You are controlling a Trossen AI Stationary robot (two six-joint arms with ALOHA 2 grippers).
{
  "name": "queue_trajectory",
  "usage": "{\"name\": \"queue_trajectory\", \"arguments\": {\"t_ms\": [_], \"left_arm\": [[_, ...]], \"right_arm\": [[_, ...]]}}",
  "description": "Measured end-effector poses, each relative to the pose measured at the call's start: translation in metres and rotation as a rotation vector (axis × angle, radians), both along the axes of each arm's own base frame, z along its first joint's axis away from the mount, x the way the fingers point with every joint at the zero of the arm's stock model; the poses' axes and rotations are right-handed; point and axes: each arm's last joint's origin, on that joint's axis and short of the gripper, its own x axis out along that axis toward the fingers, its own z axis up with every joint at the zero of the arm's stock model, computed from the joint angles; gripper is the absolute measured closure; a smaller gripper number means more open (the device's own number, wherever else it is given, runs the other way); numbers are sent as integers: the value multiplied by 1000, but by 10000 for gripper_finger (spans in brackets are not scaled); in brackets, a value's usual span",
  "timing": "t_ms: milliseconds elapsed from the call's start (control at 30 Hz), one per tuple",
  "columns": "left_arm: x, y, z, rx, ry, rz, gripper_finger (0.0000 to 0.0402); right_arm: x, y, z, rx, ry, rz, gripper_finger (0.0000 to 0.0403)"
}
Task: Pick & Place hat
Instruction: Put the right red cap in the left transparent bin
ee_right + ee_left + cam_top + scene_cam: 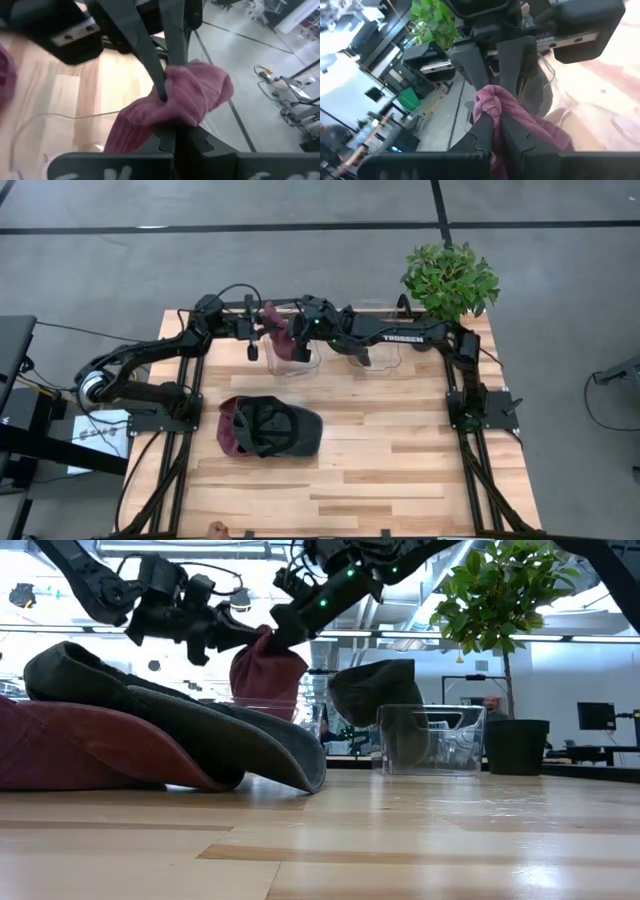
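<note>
Ribbed maroon knit hat (185, 100) bunches soft between my left pincer (496, 120) and right pincer (167, 107), both clamped on it above the plank counter (400, 450).

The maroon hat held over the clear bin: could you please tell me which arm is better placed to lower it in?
Probably either: the left hand and right hand both grip the maroon hat directly above the clear bin.

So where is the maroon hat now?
The maroon hat hangs over the left clear bin at the table's far side, held by both the left gripper and right gripper.
</note>
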Motion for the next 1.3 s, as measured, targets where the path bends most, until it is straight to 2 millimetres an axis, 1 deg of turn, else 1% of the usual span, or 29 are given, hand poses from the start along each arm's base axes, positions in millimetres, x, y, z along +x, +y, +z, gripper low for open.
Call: {"name": "queue_trajectory", "arguments": {"t_ms": [200,367,533,800,900,1100,1300], "left_arm": [[5,5,-12,-37,22,-23,384],[4,3,-11,-132,20,-50,382],[-1,-3,-6,-178,34,-70,377],[-14,-18,4,-360,89,-56,365],[-19,-22,6,-390,114,-25,365],[-27,-28,5,-443,173,35,362],[-30,-31,2,-474,214,55,360]], "right_arm": [[6,4,-15,16,34,2,403],[11,13,-20,19,34,28,403],[17,21,-24,33,16,67,403],[20,28,-23,40,-6,107,403],[20,29,-23,57,-17,134,403],[22,33,-23,83,-22,166,403],[24,47,-23,91,-23,209,403]]}}
